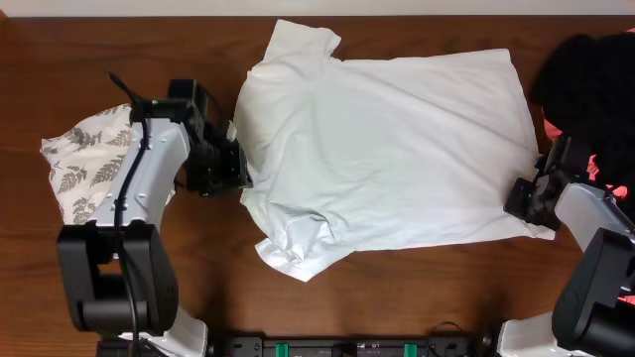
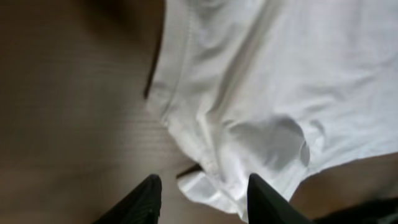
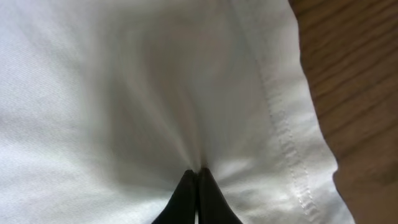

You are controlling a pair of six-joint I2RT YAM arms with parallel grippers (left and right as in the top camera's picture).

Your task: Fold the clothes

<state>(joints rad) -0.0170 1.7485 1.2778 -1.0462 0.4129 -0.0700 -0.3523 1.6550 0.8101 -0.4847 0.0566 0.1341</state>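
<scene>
Right gripper (image 3: 198, 186) is pinching the white T-shirt (image 1: 387, 149) tight beside its hem; left gripper (image 2: 204, 186) is hovering half-open, straddling the collar edge.

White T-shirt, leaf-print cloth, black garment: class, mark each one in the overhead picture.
white T-shirt (image 1: 397, 149), overhead view, on the middle of its body.
leaf-print cloth (image 1: 79, 164), overhead view, on its patterned middle, at the left.
black garment (image 1: 595, 79), overhead view, on the dark heap at the right edge.
</scene>
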